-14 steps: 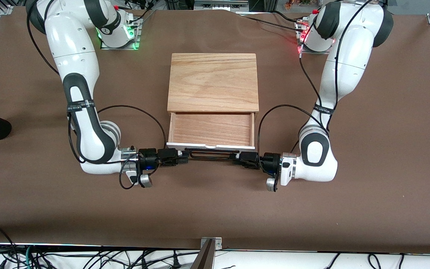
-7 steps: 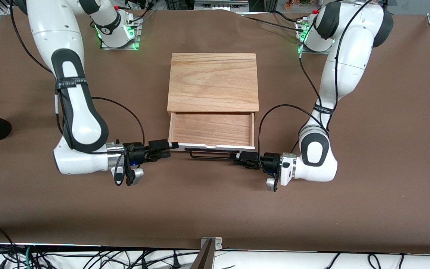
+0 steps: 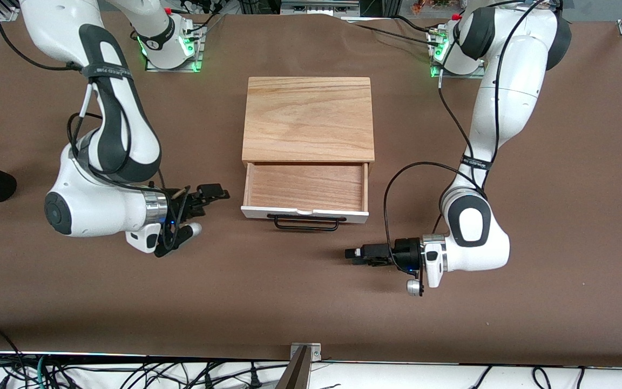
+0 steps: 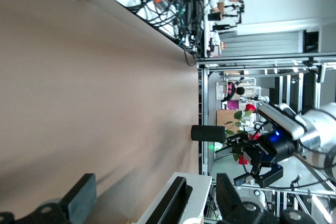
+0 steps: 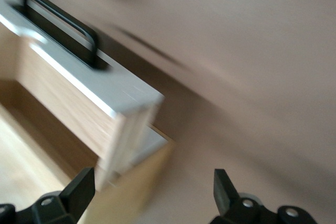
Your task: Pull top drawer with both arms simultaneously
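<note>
the top drawer (image 3: 305,187) sits pulled out at frame centre, long axis horizontal, black handle (image 3: 305,222) pointing downward. left gripper (image 3: 355,253) lower right, right gripper (image 3: 215,192) centre-left, both spread wide and empty.

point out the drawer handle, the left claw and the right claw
drawer handle (image 3: 306,222), front view, middle of the black wire loop
left claw (image 3: 355,254), front view, between its open fingertips
right claw (image 3: 215,192), front view, between its open fingertips
</note>
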You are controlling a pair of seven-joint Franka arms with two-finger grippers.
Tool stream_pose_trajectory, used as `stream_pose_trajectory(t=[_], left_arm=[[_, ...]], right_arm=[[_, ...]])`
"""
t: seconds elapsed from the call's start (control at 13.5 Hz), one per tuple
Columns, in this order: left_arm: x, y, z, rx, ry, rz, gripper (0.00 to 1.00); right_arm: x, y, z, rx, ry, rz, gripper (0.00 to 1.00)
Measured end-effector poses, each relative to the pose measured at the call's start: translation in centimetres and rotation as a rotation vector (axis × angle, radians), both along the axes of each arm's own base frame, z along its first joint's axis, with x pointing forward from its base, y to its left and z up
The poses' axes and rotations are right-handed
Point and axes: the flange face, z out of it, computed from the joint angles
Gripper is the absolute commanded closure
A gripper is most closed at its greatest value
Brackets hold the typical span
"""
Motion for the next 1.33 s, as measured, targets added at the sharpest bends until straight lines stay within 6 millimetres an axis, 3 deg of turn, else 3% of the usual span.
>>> stream_pose_trajectory(t=[0.15, 0.3, 0.44, 0.67, 0.89, 1.11, 1.33], left_arm=[[0.3, 0.9, 1.0, 0.084, 0.043, -0.034, 0.0], [0.5, 2.2, 3.5, 0.179, 0.069, -0.068, 0.0], [0.5, 3.5, 6.8, 0.287, 0.083, -0.098, 0.0], [0.0, 6.0, 9.3, 0.4, 0.089, -0.156, 0.0], [-0.4, 10.4, 11.8, 0.533, 0.082, -0.206, 0.0], [-1.0, 14.7, 16.5, 0.729, 0.035, -0.223, 0.0], [-2.1, 17.3, 22.6, 0.974, -0.045, -0.228, 0.0]], right_arm=[[-0.7, -1.5, 1.1, -0.137, 0.003, 0.066, 0.0], [-1.0, -3.5, 2.8, -0.227, -0.003, 0.082, 0.0], [-0.4, -7.5, 5.3, -0.286, -0.044, 0.031, 0.0], [0.8, -12.7, 11.0, -0.34, -0.143, -0.058, 0.0], [0.6, -16.9, 17.2, -0.375, -0.243, -0.133, 0.0], [-2.4, -18.5, 22.3, -0.414, -0.231, -0.138, 0.0], [-4.1, -18.8, 22.6, -0.419, -0.205, -0.178, 0.0]])
